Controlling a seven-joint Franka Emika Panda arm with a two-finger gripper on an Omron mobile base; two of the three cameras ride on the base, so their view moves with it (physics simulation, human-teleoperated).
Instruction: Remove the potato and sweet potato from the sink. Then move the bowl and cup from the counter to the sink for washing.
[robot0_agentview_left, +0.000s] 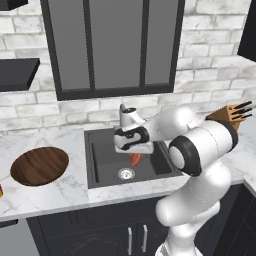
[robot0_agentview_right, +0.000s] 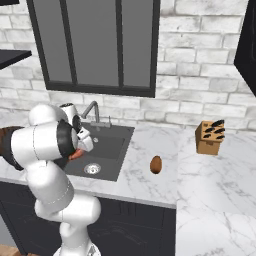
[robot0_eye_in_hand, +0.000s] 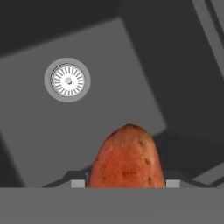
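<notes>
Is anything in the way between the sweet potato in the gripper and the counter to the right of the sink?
Nothing visible blocks it. The sweet potato hangs in the gripper above the sink. On the counter right of the sink lies the potato, with bare marble around it, and a knife block stands further right and back.

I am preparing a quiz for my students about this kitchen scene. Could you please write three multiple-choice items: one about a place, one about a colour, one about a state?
1. Where does the potato lie?
A. in the sink
B. on the counter right of the sink
C. in the bowl

2. What colour is the bowl?
A. dark brown
B. white
C. green

3. What is the claw doing?
A. hanging open with nothing in it
B. holding the sweet potato above the sink floor
C. gripping the faucet

Answers:
1 B: the potato rests on the counter, outside the sink.
2 A: wood grain shows.
3 B: the sweet potato sits between the fingers, over the basin.
</notes>
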